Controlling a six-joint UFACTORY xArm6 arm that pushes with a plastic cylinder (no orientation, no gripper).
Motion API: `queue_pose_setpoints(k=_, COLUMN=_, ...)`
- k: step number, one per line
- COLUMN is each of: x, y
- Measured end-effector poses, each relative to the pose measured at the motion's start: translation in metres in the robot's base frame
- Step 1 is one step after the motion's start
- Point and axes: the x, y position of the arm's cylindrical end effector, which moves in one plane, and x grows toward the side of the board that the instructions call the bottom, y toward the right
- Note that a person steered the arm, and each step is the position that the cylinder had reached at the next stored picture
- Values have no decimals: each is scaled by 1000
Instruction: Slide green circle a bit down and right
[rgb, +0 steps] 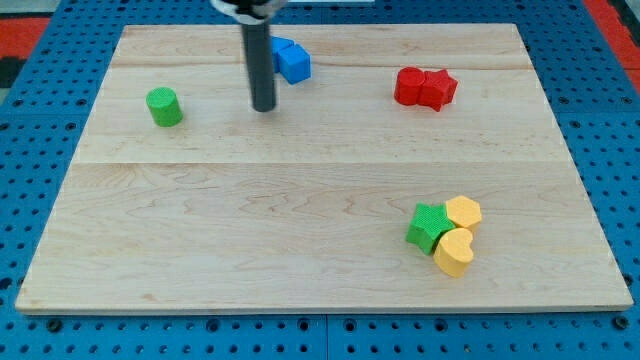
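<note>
The pale wooden board (320, 190), made of smooth planks with faint grain, lies on a blue pegboard (30, 330) dotted with holes. The green circle (164, 106), a short glossy cylinder, stands in the upper left of the frame, alone. My tip (264, 107), the end of a dark round rod, rests on the board to the circle's right, apart from it; the arm carries no pincer, so there is nothing to open or close. Just beyond the rod, top centre, sit blue blocks (292, 60), partly hidden. At upper right two red blocks (425, 87) touch. At lower right a green star (430, 227) touches a yellow hexagon (463, 212) and a yellow heart (455, 251).
</note>
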Motion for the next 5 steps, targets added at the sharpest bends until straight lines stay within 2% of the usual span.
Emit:
queue_pose_setpoints(k=2, x=-52, y=-43)
queue_pose_setpoints(k=3, x=-52, y=-106)
queue_pose_setpoints(k=4, x=-39, y=-130)
queue_pose_setpoints(k=5, x=-7, y=-126)
